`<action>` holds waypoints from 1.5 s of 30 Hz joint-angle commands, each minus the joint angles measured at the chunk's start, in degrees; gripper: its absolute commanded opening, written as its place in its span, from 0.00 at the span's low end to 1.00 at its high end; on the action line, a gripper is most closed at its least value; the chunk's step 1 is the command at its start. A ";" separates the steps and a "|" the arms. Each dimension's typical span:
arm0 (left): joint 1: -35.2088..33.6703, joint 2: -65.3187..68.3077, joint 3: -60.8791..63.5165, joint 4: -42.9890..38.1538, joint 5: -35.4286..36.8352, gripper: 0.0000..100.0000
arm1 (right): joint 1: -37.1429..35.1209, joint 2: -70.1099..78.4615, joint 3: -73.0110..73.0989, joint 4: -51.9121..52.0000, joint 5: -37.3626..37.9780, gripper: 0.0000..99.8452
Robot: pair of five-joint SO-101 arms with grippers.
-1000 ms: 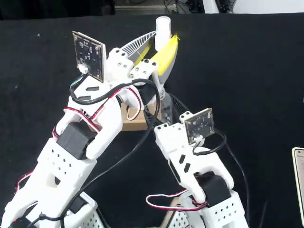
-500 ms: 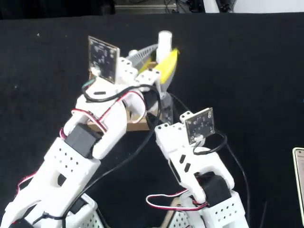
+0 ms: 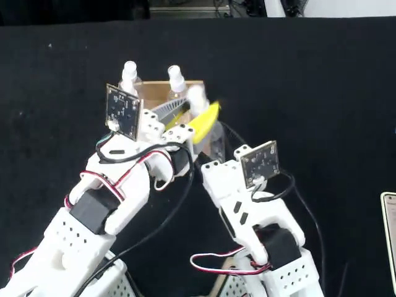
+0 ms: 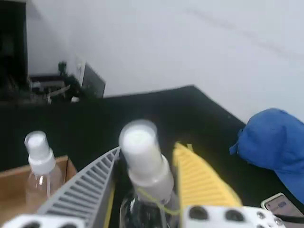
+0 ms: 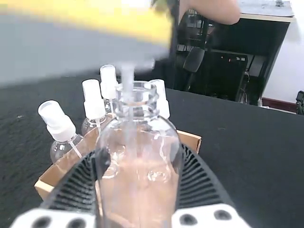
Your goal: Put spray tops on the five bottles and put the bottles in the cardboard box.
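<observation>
Your left tool (image 4: 147, 152) pinches the spray top (image 4: 141, 164) between its grey and yellow fingers, right above the open bottle (image 5: 137, 142). The top's dip tube (image 5: 127, 78) hangs into the bottle neck, and the cap is not seated yet. Your right tool (image 5: 142, 159) is clamped on that bottle's body, a black finger on each side, just beside the cardboard box (image 5: 191, 139). Four capped bottles (image 5: 92, 102) stand inside the box. The box sits on the black worktop (image 3: 322, 93), beyond both arms.
</observation>
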 commanded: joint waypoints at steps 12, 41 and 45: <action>-24.75 -1.67 -28.26 32.62 4.57 0.21 | -0.53 -1.36 -1.54 -4.57 -0.18 0.01; -58.95 -1.58 43.38 -22.51 4.92 0.21 | 49.23 58.33 -10.68 -54.59 -5.71 0.01; -57.01 -1.23 47.69 -28.31 4.92 0.21 | 53.19 70.37 -11.65 -66.99 -5.63 0.01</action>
